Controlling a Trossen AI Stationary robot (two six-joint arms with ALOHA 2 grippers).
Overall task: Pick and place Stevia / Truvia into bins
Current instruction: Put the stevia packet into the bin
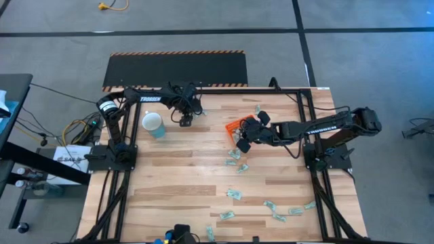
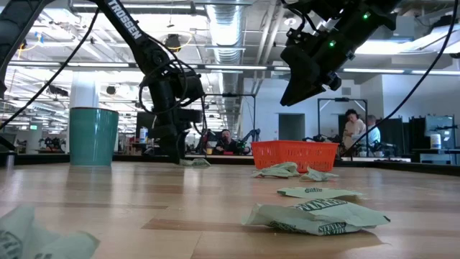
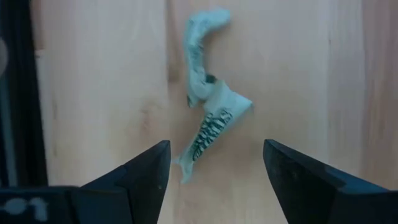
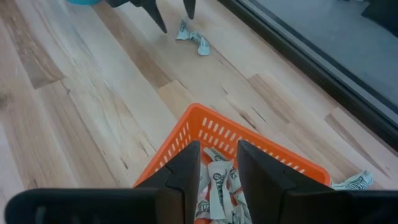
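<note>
A crumpled pale green Stevia packet (image 3: 208,112) lies on the wooden table near its far edge. My left gripper (image 3: 214,168) hangs open just above it, pointing steeply down, one finger on each side of the packet's near end, touching nothing; the same gripper (image 1: 186,122) shows right of the cup. The orange bin (image 4: 186,130) stands at the far middle of the table with several packets (image 4: 217,180) in it. My right gripper (image 4: 214,149) hovers over the bin (image 2: 295,155), its fingers a small gap apart, with the bin's packets showing through the gap.
A white and light-blue cup (image 1: 154,125) stands left of my left gripper. More packets lie scattered: a cluster near the bin (image 1: 234,157) and several toward the near right (image 1: 278,207). People sit in the room beyond the table (image 2: 352,126). Black frame rails run along the table's edges.
</note>
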